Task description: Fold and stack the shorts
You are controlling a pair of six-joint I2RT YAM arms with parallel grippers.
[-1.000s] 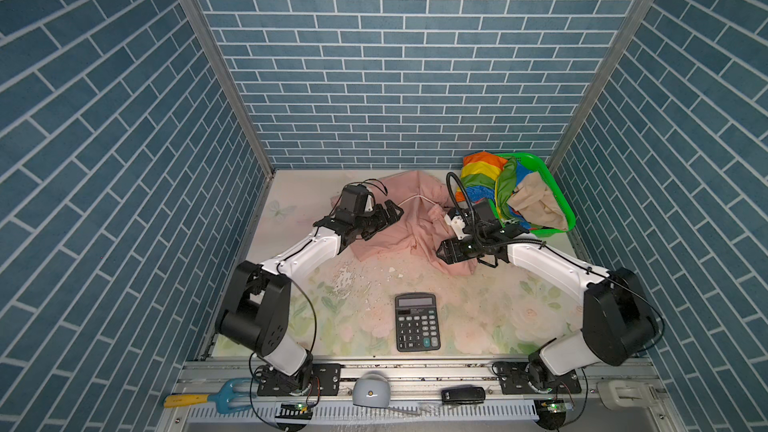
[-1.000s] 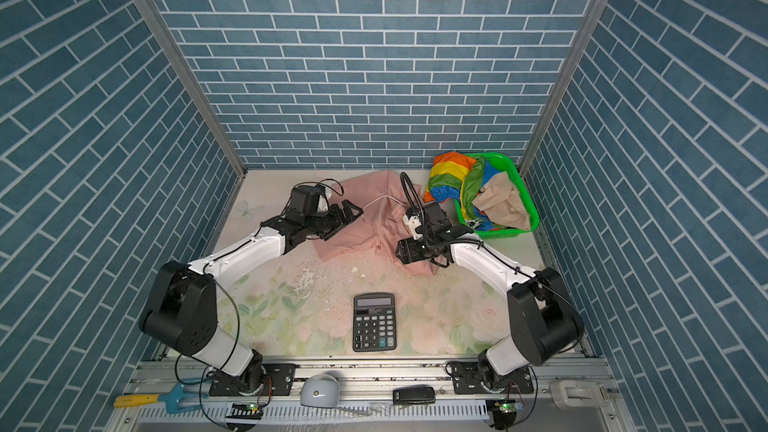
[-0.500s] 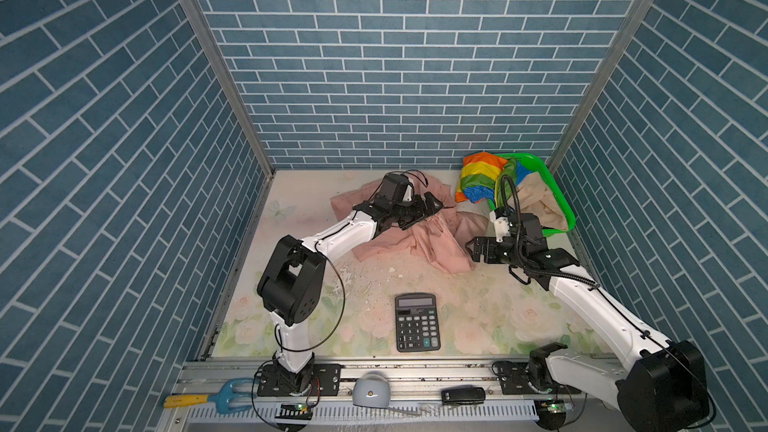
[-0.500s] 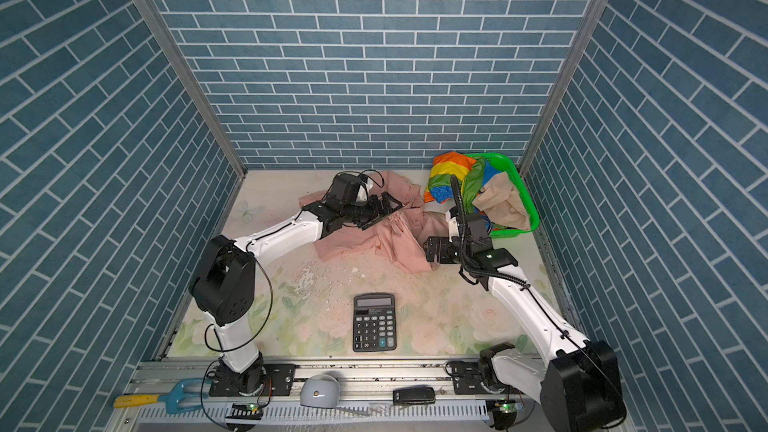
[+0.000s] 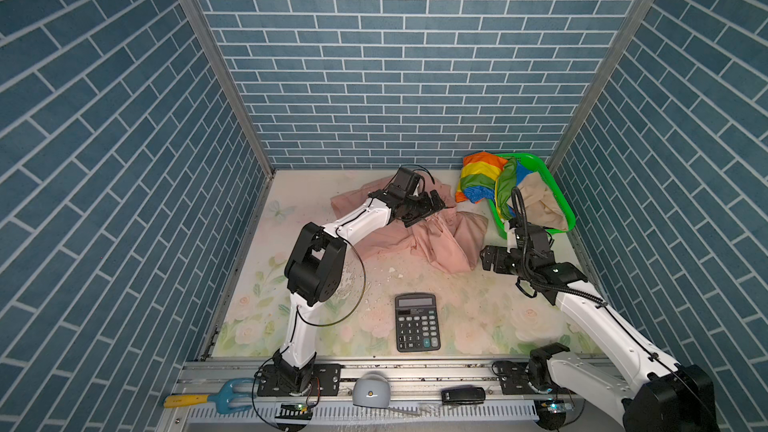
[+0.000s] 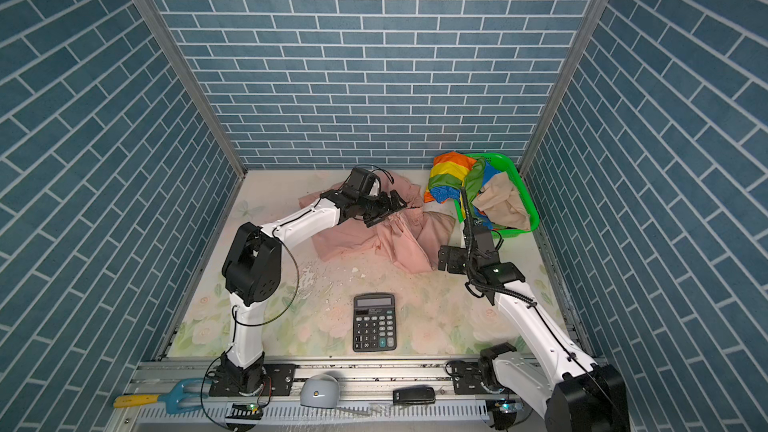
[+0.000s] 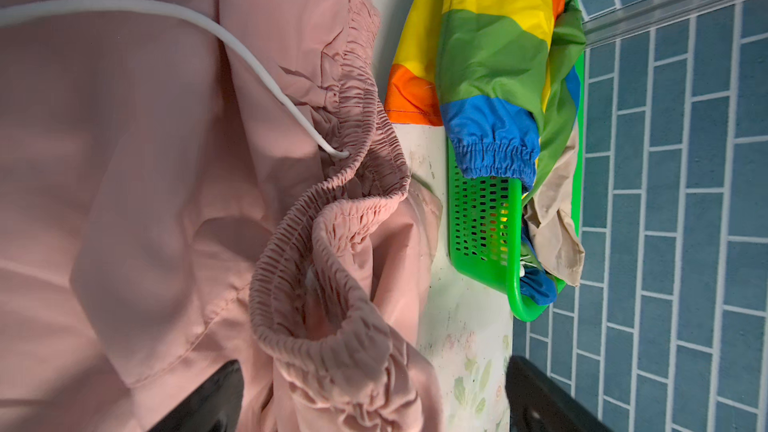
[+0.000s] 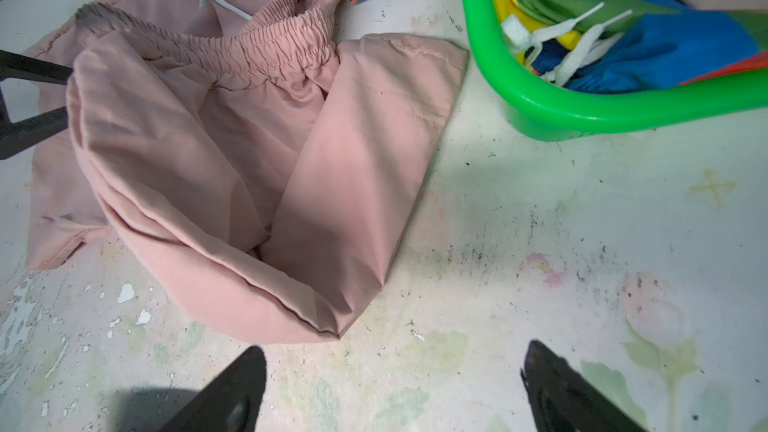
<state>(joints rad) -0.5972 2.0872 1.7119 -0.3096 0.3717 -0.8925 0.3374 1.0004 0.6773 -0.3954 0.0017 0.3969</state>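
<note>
Release of the pale pink shorts (image 5: pixel 440 243): both grippers spread, nothing held.

Nearest, the calculator (image 5: pixel 417 322) lies untouched on the counter (image 5: pixel 478 317). Beyond it, the right gripper (image 5: pixel 487 258), which a second ago was at the cloth in mid-counter, has let go and drawn back just beside the doubled-over leg. The left gripper (image 5: pixel 430 207) has swung farther across and now hovers, jaws wide, over the gathered waist. The pink shorts rest in a rumpled heap, so I judge this fold unfinished. At the far corner, the rainbow-striped shorts (image 5: pixel 478 178) and beige shorts (image 5: pixel 540 201) still wait in the green mesh basket (image 5: pixel 569 218). Both wrist views show the pink pair's white drawstring (image 7: pixel 266 72). Only the right wrist view shows the leg's stitched hem (image 8: pixel 415 47) and the lace ends (image 8: pixel 573 35) inside the basket.
</note>
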